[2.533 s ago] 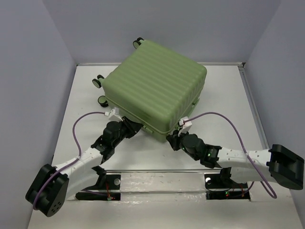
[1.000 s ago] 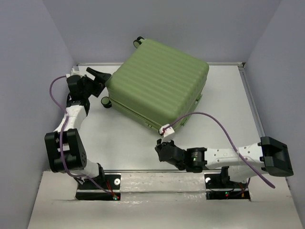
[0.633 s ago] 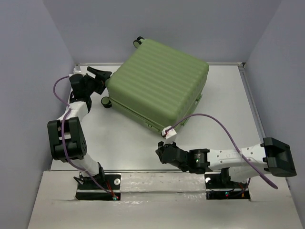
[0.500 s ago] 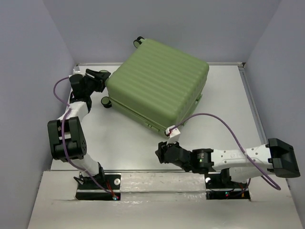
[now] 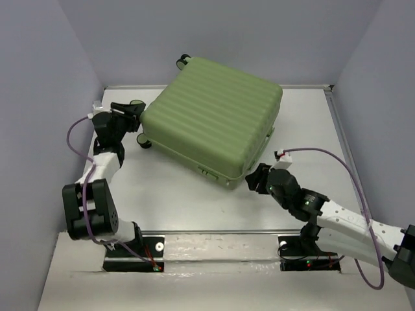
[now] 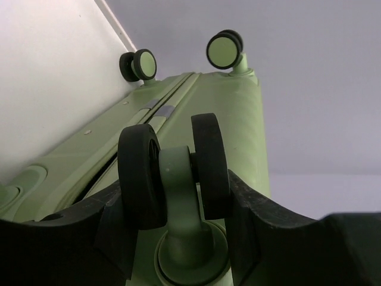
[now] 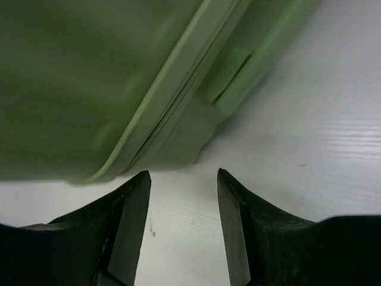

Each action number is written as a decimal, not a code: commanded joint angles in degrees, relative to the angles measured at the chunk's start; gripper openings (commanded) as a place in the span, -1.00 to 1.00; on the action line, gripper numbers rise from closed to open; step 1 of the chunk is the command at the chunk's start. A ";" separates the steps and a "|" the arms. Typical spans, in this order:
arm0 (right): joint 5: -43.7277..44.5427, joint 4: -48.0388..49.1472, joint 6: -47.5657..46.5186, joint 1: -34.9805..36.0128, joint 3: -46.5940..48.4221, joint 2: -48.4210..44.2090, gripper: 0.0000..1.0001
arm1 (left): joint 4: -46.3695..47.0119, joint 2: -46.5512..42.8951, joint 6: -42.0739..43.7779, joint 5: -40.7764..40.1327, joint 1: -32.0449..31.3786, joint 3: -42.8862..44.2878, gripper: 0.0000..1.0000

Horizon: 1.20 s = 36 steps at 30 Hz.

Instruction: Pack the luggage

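Where the left gripper (image 6: 172, 199) is closed partway, a caster wheel (image 6: 140, 176) of the luggage (image 5: 214, 116) is pinched between its fingers. The right gripper (image 7: 181, 190), half open and empty, is shown with the luggage's corner just beyond its fingertips on the table (image 7: 309, 149).

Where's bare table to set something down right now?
Free: table between left gripper and right gripper, before the luggage; strip along the right wall. Crowded: the wheel the left gripper straddles; near corner by the right gripper.
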 commanded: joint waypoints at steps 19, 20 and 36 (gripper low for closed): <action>-47.60 17.80 -20.91 -37.01 27.77 25.98 0.12 | -13.69 -63.73 9.79 -6.76 -5.61 -36.04 -0.89; -46.64 15.61 -21.35 -37.02 28.99 25.45 0.13 | -14.65 -64.52 10.14 -7.02 -5.61 -35.33 -0.89; -45.48 8.10 -18.19 -34.57 0.18 -4.51 -0.76 | -13.08 -50.03 14.36 -6.32 -5.70 -24.87 -0.88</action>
